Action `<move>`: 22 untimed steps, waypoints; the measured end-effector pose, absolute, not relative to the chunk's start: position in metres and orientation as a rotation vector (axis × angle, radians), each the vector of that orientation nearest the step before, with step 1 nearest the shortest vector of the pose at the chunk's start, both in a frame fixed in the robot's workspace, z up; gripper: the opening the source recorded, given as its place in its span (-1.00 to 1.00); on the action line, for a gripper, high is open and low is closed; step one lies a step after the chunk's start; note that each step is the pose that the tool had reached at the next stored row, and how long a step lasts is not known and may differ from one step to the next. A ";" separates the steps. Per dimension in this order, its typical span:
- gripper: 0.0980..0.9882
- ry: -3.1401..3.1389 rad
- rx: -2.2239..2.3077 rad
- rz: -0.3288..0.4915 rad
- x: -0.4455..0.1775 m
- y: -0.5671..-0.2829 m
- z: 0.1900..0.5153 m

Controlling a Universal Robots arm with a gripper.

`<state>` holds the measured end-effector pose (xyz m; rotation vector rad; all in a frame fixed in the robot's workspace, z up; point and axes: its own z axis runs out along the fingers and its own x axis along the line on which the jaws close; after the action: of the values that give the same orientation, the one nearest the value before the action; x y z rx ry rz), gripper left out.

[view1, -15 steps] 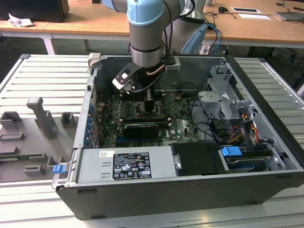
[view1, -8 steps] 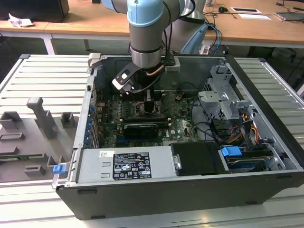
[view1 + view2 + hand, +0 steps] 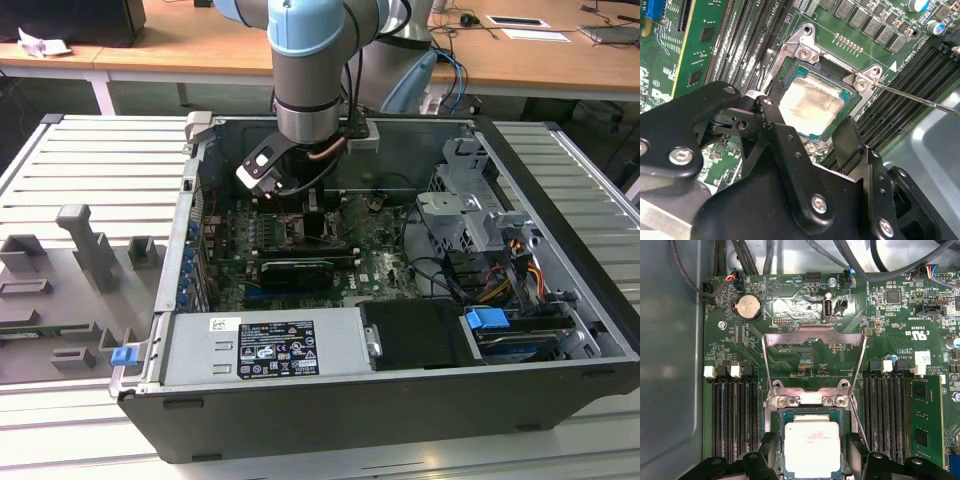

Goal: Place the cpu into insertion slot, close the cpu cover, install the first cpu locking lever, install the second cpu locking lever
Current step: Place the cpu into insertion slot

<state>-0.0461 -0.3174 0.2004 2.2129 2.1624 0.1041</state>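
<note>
The cpu (image 3: 812,447), a pale tan-silver square, lies flat in the insertion slot (image 3: 812,412) on the green board; the second wrist view shows the cpu (image 3: 810,105) there too. My gripper (image 3: 812,462) hangs low over it, open, one black finger (image 3: 767,455) on each side with a thin gap to the chip's edges. The cpu cover (image 3: 812,336) stands swung up behind the slot, its window showing the board. A thin locking lever (image 3: 920,100) juts out sideways, unlatched. In the exterior view my gripper (image 3: 300,205) reaches down into the computer case.
Long black memory slots (image 3: 735,415) flank the socket on both sides. Cables (image 3: 880,265) run along the board's far edge. The case wall (image 3: 190,250), the power supply (image 3: 270,350) and the drive cage (image 3: 470,210) hem in the arm.
</note>
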 end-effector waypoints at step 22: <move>-0.98 2.162 2.213 0.103 -0.046 -0.317 0.227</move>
<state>-0.0460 -0.3172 0.2268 2.2133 2.1616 0.1031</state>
